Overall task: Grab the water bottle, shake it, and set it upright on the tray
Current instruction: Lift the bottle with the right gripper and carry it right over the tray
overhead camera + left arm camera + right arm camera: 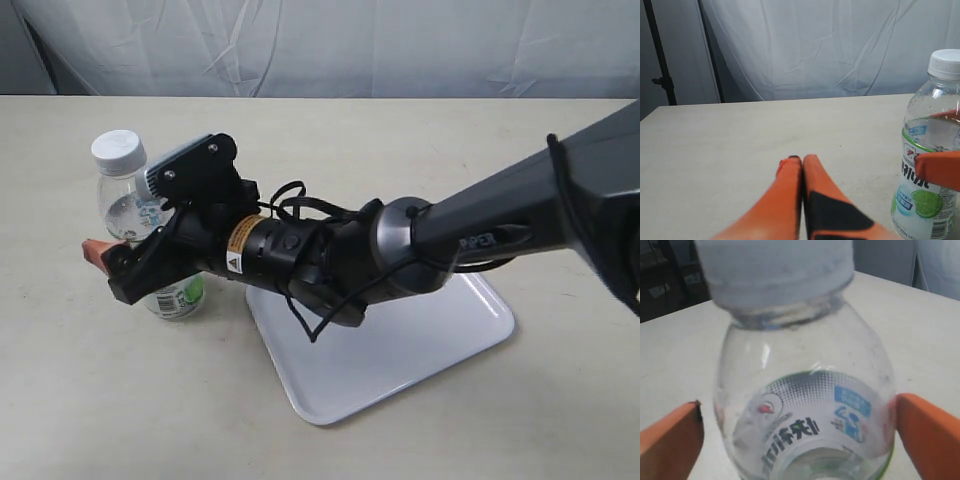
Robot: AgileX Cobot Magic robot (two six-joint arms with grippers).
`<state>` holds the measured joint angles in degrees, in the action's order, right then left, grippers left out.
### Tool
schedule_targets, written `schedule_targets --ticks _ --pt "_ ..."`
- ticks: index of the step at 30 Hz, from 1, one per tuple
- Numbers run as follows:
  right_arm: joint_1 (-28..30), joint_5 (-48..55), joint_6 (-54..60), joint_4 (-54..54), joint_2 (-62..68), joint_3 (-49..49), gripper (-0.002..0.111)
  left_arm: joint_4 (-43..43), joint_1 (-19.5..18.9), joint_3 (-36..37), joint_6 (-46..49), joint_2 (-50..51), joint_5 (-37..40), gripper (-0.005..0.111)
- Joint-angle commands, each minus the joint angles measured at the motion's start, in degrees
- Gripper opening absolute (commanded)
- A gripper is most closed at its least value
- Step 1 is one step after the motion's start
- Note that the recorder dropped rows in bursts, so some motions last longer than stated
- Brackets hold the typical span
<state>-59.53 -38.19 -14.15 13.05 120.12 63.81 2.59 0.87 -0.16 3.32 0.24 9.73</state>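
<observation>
The water bottle (pixel 124 200) stands upright on the table just left of the tray (pixel 400 370), not on it. It is clear, with a white cap and a white-and-green label. My right gripper (pixel 140 252) reaches across from the right and straddles the bottle (pixel 800 365) at mid-height, open. One orange finger (pixel 927 435) is at the bottle's side and the other finger (pixel 670 440) stands a small gap off. My left gripper (pixel 801 161) hovers low over bare table, shut and empty, with the bottle (pixel 932 150) off to one side and a right finger (pixel 940 170) in front of it.
The white tray lies partly under my right arm (pixel 420 250). A creased white cloth (pixel 320 45) hangs behind the table's far edge. The beige tabletop (pixel 90 400) stretches around the bottle and tray.
</observation>
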Motion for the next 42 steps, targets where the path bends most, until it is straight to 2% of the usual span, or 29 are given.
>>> schedule_targets --ticks 1,8,11,14,17,18,23,29,32,35,37,39,40,42 --pt "0.07 0.42 -1.05 0.54 2.03 2.18 0.104 -0.16 0.4 0.16 -0.15 -0.24 -0.79 0.002" --pt "-0.07 2.51 -2.6 -1.3 3.55 5.14 0.103 -0.16 0.4 0.16 -0.15 -0.24 -0.79 0.002" --pt "-0.53 2.97 -2.48 -3.79 3.55 5.14 0.091 -0.16 0.4 0.16 -0.15 -0.24 -0.79 0.002" --pt "-0.53 3.86 -2.38 -4.08 3.55 5.14 0.056 -0.16 0.4 0.16 -0.15 -0.24 -0.79 0.002" --pt "-0.55 6.05 -2.6 -3.88 3.2 5.14 -0.002 -0.16 0.4 0.16 -0.15 -0.24 -0.79 0.002" --pt "-0.55 7.14 -3.92 -4.11 2.92 5.14 0.001 -0.16 0.4 0.16 -0.15 -0.24 -0.79 0.002" --pt "-0.45 14.84 -4.17 -0.71 -1.84 5.14 0.0 -0.16 0.4 0.16 -0.15 -0.24 -0.79 0.002" --pt "-0.45 27.2 7.23 -1.74 -17.34 5.14 -0.001 -0.16 0.4 0.16 -0.15 -0.24 -0.79 0.002" --pt "-0.45 25.96 12.27 -4.98 -28.41 4.88 -0.001 -0.16 0.4 0.16 -0.15 -0.24 -0.79 0.002" --pt "-0.45 26.59 17.84 -9.21 -34.01 2.81 -0.001 -0.16 0.4 0.16 -0.15 -0.24 -0.79 0.002" --pt "-0.45 26.17 18.55 -12.61 -34.72 -3.5 -0.001 -0.16 0.4 0.16 -0.15 -0.24 -0.79 0.002" --pt "-0.45 19.95 18.55 -19.37 -32.91 -13.86 -0.001 -0.16 0.4 0.16 -0.15 -0.24 -0.79 0.002" --pt "-0.45 13.02 18.55 -25.75 -31.64 -19.91 -0.001 -0.16 0.4 0.16 -0.15 -0.24 -0.79 0.002" --pt "-0.45 6.64 18.55 -28.64 -32.75 -23.63 -0.001 -0.16 0.4 0.16 -0.15 -0.24 -0.79 0.002"
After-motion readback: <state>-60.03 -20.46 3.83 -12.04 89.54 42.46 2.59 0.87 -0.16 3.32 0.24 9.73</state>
